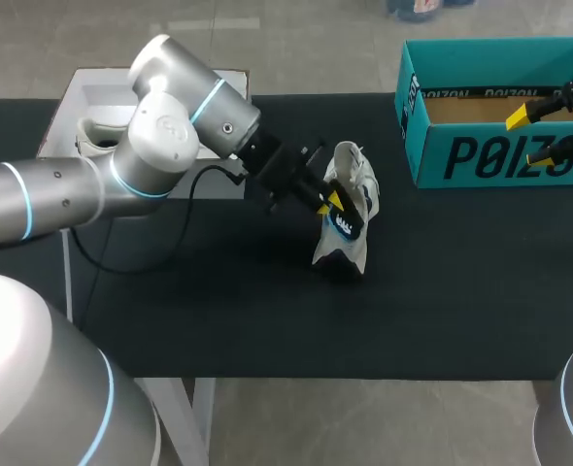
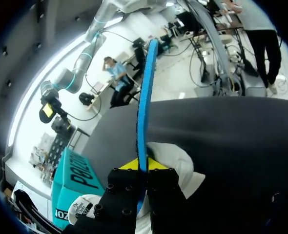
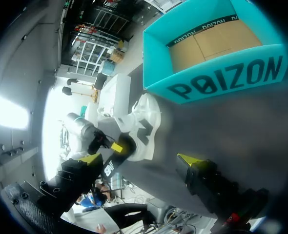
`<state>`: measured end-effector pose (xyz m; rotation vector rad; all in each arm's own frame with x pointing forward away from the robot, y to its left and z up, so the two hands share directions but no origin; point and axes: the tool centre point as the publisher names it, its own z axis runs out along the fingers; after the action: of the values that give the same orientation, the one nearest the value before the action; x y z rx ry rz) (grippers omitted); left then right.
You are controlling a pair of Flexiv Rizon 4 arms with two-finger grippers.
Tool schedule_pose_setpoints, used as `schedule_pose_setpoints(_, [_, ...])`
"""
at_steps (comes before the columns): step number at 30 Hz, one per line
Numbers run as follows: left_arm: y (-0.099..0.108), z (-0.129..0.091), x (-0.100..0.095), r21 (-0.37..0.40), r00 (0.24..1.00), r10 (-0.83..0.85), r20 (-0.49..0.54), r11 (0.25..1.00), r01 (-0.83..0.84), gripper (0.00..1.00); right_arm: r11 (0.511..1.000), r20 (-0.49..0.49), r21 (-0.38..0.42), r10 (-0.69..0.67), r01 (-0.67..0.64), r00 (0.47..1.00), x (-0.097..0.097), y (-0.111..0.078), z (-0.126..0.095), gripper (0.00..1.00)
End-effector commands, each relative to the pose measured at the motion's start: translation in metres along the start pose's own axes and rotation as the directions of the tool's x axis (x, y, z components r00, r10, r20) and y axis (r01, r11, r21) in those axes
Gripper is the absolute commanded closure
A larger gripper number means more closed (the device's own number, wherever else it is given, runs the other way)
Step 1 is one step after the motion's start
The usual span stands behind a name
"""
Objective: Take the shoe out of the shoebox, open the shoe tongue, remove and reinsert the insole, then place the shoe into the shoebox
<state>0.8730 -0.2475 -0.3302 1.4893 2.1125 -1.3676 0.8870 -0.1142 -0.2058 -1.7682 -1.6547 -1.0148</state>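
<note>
A white shoe (image 1: 353, 184) stands on its sole on the black table, near its middle. My left gripper (image 1: 329, 201) is at the shoe's side, shut on the insole (image 1: 345, 225), which is dark with a blue underside. In the left wrist view the blue insole (image 2: 145, 97) runs edge-on from between the yellow tips of the left gripper (image 2: 143, 165), with the white shoe (image 2: 180, 165) just under it. My right gripper (image 1: 531, 136) hangs open over the teal shoebox (image 1: 481, 160) at the back right, holding nothing. The right wrist view shows the shoe (image 3: 146, 119) ahead and the shoebox (image 3: 217, 80) beyond it.
A white open box (image 1: 73, 102) with a white item inside sits at the table's back left, partly behind my left arm. A black cable (image 1: 185, 218) loops from the left arm over the table. The shoebox interior (image 3: 212, 41) shows only its brown cardboard floor.
</note>
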Motion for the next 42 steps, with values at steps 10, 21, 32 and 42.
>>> schedule_pose_setpoints(10, [0.035, 0.017, -0.011, -0.079, 0.996, -0.082, 0.021, 0.993, 0.083, 1.00, 1.000, 0.003, 0.000, 0.001, -0.001, 1.000, 0.000, 0.000, 0.000, 0.00])
schedule_pose_setpoints(21, [0.045, 0.015, -0.013, -0.102, 0.989, -0.130, 0.070, 0.985, 0.137, 1.00, 1.000, 0.003, 0.000, 0.001, -0.001, 1.000, 0.000, 0.000, 0.000, 0.00])
schedule_pose_setpoints(32, [0.016, 0.006, -0.008, -0.097, 0.995, -0.082, 0.055, 0.992, 0.087, 0.44, 1.000, 0.003, 0.000, 0.001, -0.001, 1.000, 0.000, 0.000, 0.000, 0.00])
schedule_pose_setpoints(42, [0.032, 0.021, -0.005, -0.150, 0.996, -0.075, 0.044, 0.985, 0.081, 1.00, 1.000, 0.003, 0.000, 0.001, -0.001, 1.000, 0.000, 0.000, 0.000, 0.00])
